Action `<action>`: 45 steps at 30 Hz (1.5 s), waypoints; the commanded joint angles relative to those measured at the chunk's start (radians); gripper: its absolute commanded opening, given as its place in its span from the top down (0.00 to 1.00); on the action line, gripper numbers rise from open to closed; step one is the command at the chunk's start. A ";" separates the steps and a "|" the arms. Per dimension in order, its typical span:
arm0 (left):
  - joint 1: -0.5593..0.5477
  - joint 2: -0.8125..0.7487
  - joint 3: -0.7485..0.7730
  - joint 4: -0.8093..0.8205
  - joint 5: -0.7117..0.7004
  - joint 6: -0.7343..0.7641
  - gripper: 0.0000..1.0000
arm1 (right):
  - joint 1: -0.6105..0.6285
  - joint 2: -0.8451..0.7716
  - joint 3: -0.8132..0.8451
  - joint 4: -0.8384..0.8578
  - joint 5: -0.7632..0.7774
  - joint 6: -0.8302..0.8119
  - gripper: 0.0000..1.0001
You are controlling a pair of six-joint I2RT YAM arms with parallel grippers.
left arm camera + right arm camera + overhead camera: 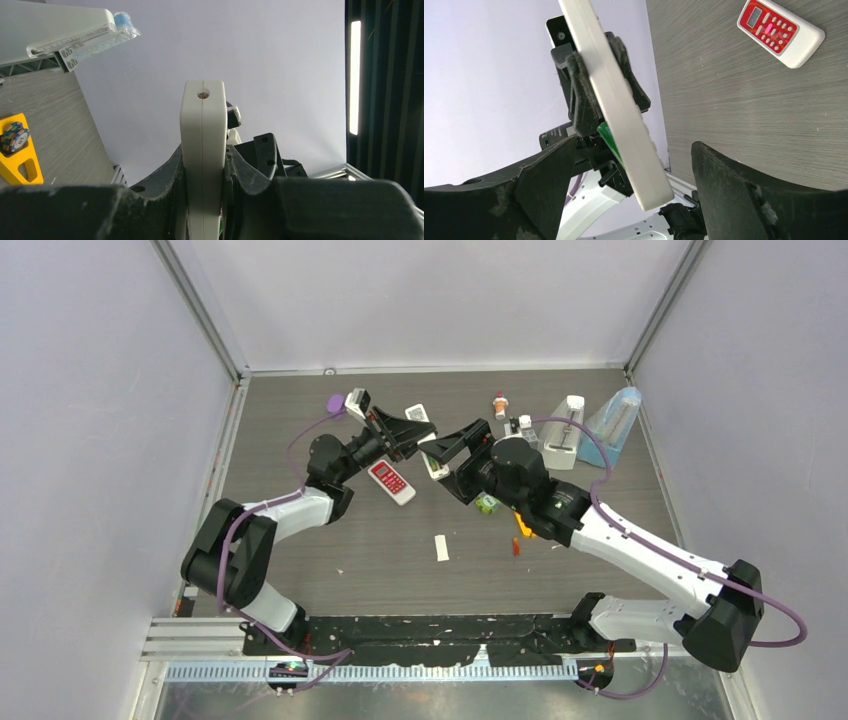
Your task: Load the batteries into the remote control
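My left gripper (412,437) is shut on a white remote control (432,462) and holds it in the air over the table's middle. In the left wrist view the remote control (202,145) stands edge-on between the fingers. My right gripper (440,452) faces it, open, with one finger on each side of the remote's free end (651,185) and not touching it. A green strip (608,140) shows on the remote's back. On the table lie a slim red-orange battery (516,547) and a small green block.
A red-faced remote (390,481) (780,32) lies on the table under the grippers. A white strip (441,547) lies near the front. A yellow holder (17,152) lies under the right arm, and a small bottle (500,403) and boxes (566,433) stand at the back right.
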 commanded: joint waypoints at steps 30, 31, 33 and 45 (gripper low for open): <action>-0.031 0.019 -0.031 0.131 -0.075 0.004 1.00 | -0.057 0.047 -0.058 0.130 -0.102 0.133 0.58; -0.031 0.018 -0.031 0.130 -0.078 0.003 1.00 | -0.057 0.047 -0.060 0.131 -0.102 0.133 0.59; -0.031 0.018 -0.030 0.130 -0.088 -0.003 1.00 | -0.057 0.047 -0.065 0.132 -0.112 0.135 0.65; -0.031 0.024 -0.053 0.125 -0.111 -0.024 1.00 | -0.060 0.021 -0.083 0.178 -0.097 0.094 0.32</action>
